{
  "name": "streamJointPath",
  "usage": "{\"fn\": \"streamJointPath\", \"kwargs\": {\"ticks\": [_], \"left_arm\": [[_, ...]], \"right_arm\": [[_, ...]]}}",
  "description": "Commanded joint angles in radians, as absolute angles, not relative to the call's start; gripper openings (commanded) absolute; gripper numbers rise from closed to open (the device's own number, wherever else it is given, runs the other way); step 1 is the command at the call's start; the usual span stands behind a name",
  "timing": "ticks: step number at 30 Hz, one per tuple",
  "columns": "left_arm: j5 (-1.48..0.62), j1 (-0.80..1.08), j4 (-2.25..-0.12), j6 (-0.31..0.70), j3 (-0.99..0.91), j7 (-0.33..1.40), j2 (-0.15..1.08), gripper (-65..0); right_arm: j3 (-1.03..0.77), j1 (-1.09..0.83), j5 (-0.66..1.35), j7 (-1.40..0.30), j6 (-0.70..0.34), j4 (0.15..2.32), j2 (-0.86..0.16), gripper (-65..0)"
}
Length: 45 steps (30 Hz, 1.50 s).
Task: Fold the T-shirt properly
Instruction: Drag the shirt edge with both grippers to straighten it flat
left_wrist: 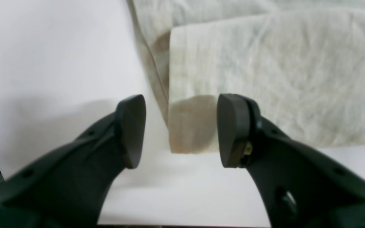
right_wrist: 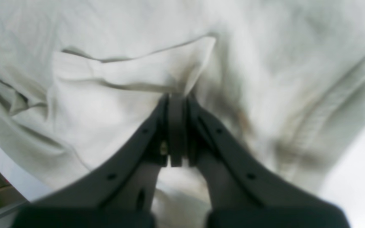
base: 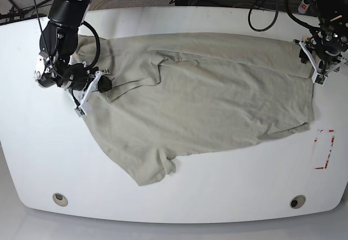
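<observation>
The T-shirt (base: pixel 201 98) lies spread but wrinkled across the middle of the white table (base: pixel 32 158), one sleeve trailing toward the near edge and part of the upper body already doubled over itself. At the left of the base view, the right gripper (right_wrist: pixel 176 95) has its jaws pressed together on a raised pleat of cloth near the shoulder; the wrist view shows fabric puckering into the pinch, so the grip appears to serve as the lifting point for a fold. At the opposite end, the left gripper (left_wrist: pixel 181 129) stands with its jaws well apart, astride the corner of a folded edge (left_wrist: pixel 182 126) of the shirt. One pad does not touch the cloth, and whether the other touches it cannot be told; nothing lies between them that they clamp. This placement suggests a pinch being prepared, so that both ends can be carried together. The garment is judged early in folding.
</observation>
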<state>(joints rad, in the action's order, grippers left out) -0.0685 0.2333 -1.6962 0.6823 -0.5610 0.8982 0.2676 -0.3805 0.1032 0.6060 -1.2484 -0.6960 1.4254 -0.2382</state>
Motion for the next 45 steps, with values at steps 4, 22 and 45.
{"fn": "streamJointPath", "kwargs": {"ticks": [4,22,45], "left_arm": [[-0.070,0.229,-1.616,0.679,-0.564,0.780,0.285,-31.8],[-0.012,0.229,-1.572,0.680,-0.568,0.771,0.285,-31.5],[-0.018,0.225,-1.661,0.698,-0.624,0.779,0.277,-31.7]], "right_arm": [[-0.386,0.130,0.631,-1.230,-0.698,1.509,-0.257,-65.0],[-0.387,0.239,0.621,-1.211,-0.698,1.466,-0.265,-65.0],[-0.565,0.027,0.630,-1.219,-0.698,1.566,-0.386,-8.2]]}}
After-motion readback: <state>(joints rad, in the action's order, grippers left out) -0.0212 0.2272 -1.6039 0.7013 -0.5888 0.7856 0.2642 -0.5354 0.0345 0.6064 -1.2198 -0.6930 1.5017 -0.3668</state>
